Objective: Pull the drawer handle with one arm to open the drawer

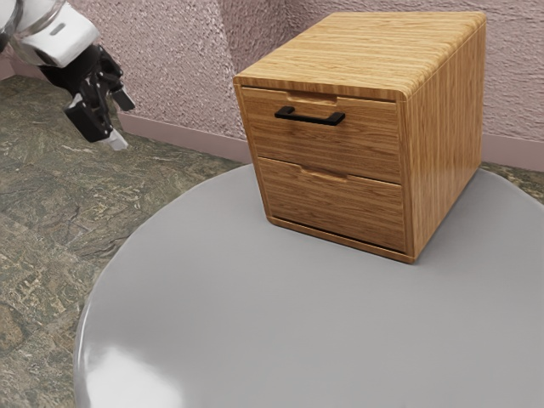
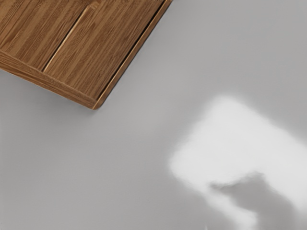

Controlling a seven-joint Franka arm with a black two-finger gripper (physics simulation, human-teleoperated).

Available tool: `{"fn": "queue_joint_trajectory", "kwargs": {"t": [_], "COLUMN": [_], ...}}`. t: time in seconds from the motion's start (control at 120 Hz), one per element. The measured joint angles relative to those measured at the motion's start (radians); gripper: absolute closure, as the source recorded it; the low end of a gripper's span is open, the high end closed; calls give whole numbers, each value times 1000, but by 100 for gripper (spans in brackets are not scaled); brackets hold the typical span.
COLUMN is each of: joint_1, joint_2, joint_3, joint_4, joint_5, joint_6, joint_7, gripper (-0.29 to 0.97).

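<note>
- My gripper (image 1: 105, 134) hangs in the air at the exterior view's upper left, well apart from the wooden cabinet (image 1: 442, 127) and holding nothing. I cannot tell from this angle whether it is set wide or narrow.
- The cabinet stands on the round grey table (image 1: 280, 331), toward the exterior view's right, with its two drawer fronts facing me.
- The top drawer (image 1: 357, 140) carries the black handle (image 1: 309, 116), a slim bar lying level near the drawer's upper edge. This drawer looks shut, flush with the frame.
- The lower drawer (image 1: 340, 200) has a shallow notch and no bar, so I leave it alone.
- In the wrist view I see a lower corner of the cabinet (image 2: 72, 48) on the table (image 2: 120, 167).
- I judge the handle to be rigid and smooth, so a slack grip could slide along it. I would take it at its middle, closing from above and below.
- The drawer should run out on a straight, steady pull. The cabinet looks solid, but a jerk or a skewed pull might drag it across the slick tabletop.
</note>
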Motion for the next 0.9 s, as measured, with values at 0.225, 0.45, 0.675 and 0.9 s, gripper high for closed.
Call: {"fn": "queue_joint_trajectory", "kwargs": {"t": [0.225, 0.45, 0.675, 0.9], "joint_1": [-57, -73, -99, -145], "joint_2": [50, 78, 105, 201], "joint_3": [0, -53, -154, -168], "joint_4": [-14, -6, -5, 61], "joint_5": [5, 33, 58, 72], "joint_6": [123, 192, 247, 308], "joint_7": [160, 271, 347, 399], "gripper": [2, 2, 2, 2]}}
